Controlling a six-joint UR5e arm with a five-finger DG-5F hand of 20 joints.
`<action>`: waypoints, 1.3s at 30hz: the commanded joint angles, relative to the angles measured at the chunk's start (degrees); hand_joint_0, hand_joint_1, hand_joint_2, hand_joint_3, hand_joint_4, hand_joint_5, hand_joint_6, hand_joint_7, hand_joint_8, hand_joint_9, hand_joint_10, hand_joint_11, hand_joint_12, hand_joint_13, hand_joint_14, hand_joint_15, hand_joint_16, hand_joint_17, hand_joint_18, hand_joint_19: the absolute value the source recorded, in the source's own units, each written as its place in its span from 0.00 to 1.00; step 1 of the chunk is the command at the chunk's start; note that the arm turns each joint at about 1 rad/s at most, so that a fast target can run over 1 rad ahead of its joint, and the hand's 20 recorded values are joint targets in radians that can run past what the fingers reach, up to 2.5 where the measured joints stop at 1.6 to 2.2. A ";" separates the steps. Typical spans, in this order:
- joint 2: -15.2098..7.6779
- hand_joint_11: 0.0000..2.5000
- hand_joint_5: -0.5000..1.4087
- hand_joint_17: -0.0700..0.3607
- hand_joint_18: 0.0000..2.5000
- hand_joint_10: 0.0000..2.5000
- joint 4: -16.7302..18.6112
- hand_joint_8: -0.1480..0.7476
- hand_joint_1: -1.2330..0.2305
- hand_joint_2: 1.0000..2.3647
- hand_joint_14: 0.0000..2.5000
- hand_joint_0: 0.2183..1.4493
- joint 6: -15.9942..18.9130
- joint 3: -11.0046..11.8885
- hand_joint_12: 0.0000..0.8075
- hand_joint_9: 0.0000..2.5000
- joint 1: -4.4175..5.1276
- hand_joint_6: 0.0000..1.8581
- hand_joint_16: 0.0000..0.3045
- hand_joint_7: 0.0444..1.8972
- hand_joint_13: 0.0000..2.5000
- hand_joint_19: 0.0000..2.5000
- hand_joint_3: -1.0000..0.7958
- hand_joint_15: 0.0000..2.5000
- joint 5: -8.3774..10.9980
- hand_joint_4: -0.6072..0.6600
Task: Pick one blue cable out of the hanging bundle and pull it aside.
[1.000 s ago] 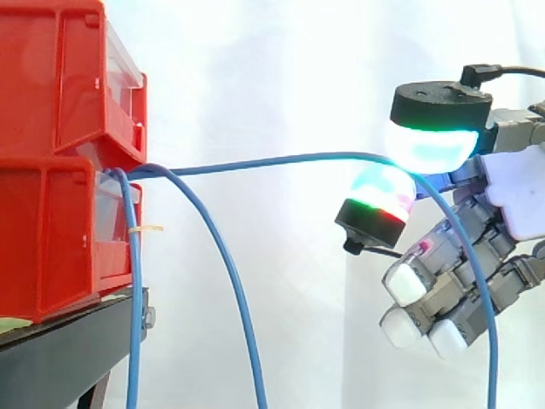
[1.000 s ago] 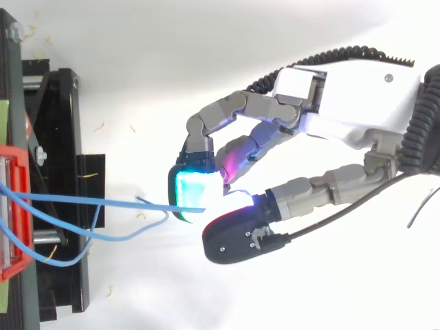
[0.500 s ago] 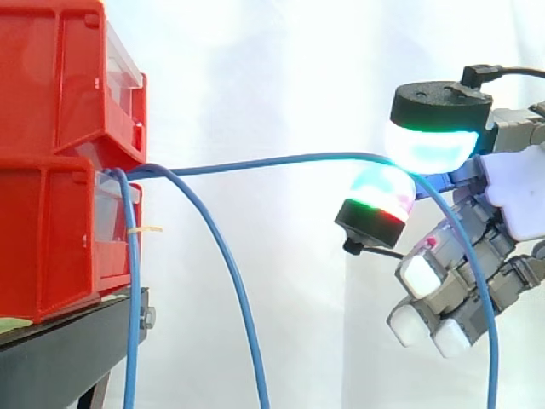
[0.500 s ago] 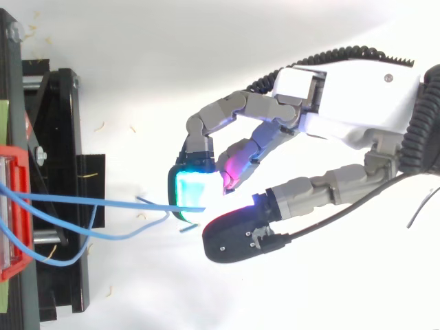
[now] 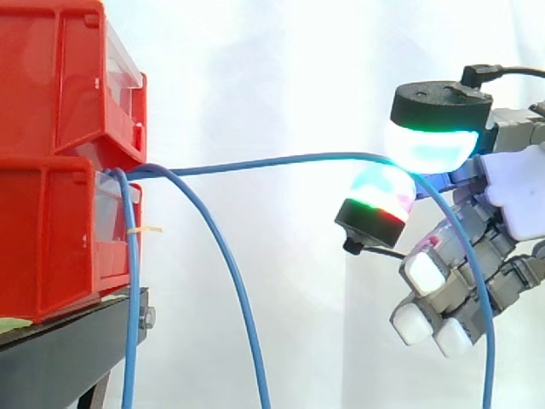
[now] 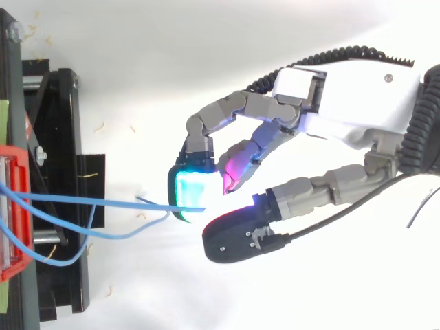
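Note:
One blue cable (image 5: 272,160) runs almost level from the red bins to my hand (image 5: 511,200), then drapes down past it on the right. My hand is shut on this cable, which is pinched between a cyan-green glowing pad (image 5: 428,145) above and a green-red pad (image 5: 381,198) below. From above, the same cable (image 6: 124,203) ends at the cyan pad (image 6: 194,194), with my palm (image 6: 344,103) to the right. Two more blue cables (image 5: 230,281) hang down from the bins on the left. The remaining fingers are curled below with white tips.
Two red bins (image 5: 51,94) are stacked on a black stand (image 5: 60,358) at the left; from above the stand (image 6: 55,137) lies along the left edge. A white curtain backs the scene. Open space lies between the bins and my hand.
The white-tipped lower fingers have shifted slightly up and to the right, and the magenta-lit finger has curled in a little. The pinch and the held cable stay in place.

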 commanded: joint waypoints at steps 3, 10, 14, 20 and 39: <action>-0.06 0.12 0.25 0.55 0.30 0.00 0.07 0.56 0.30 0.11 0.00 0.26 0.00 0.00 0.55 0.42 0.00 0.46 0.24 0.62 0.31 0.11 0.55 0.15 0.00 0.39; -0.06 0.12 0.25 0.55 0.30 0.00 -0.02 0.56 0.29 0.09 0.00 0.26 0.00 0.00 0.54 0.42 0.00 0.46 0.24 0.62 0.32 0.11 0.56 0.15 0.00 0.39; 0.03 0.12 0.25 0.55 0.30 0.00 0.07 0.56 0.29 0.08 0.00 0.26 0.00 0.00 0.55 0.42 0.00 0.46 0.24 0.62 0.32 0.11 0.55 0.15 0.00 0.39; 0.03 0.12 0.25 0.55 0.30 0.00 0.07 0.56 0.29 0.07 0.00 0.27 0.00 0.00 0.54 0.42 0.00 0.46 0.24 0.63 0.32 0.10 0.56 0.15 0.00 0.39; 0.03 0.12 0.25 0.55 0.30 0.00 -0.02 0.57 0.29 0.06 0.00 0.27 0.00 0.00 0.55 0.43 0.00 0.46 0.24 0.63 0.32 0.11 0.56 0.16 0.00 0.39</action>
